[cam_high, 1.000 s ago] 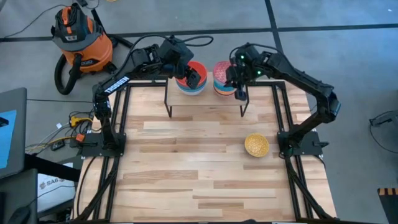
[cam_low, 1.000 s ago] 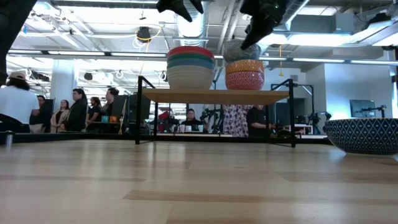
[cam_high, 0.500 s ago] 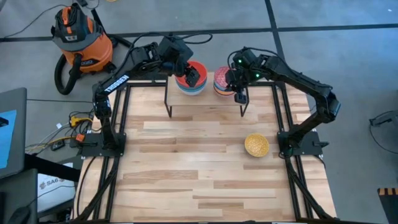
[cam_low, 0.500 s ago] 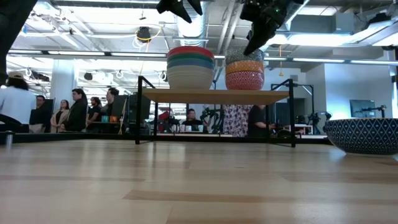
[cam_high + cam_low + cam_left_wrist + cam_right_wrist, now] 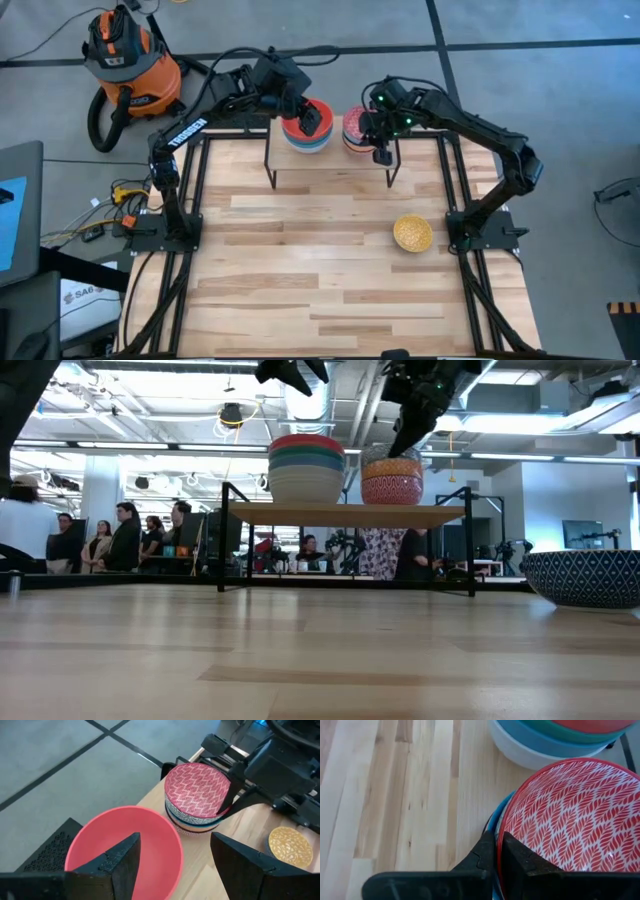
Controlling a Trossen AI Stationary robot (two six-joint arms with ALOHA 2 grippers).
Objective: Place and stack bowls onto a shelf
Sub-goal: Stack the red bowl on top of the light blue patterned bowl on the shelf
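The right gripper (image 5: 497, 851) has its fingers pinched on the rim of the pink-red patterned bowl (image 5: 565, 815), seating it atop the right-hand stack on the shelf (image 5: 345, 514). The left gripper (image 5: 172, 862) hovers with fingers spread above the red bowl (image 5: 125, 845) crowning the stack at 9 o'clock. The yellow bowl (image 5: 412, 233) waits on the tabletop (image 5: 300, 270), at 5 o'clock from the shelf.

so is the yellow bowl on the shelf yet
No, the yellow bowl sits alone on the table, in front of the shelf.
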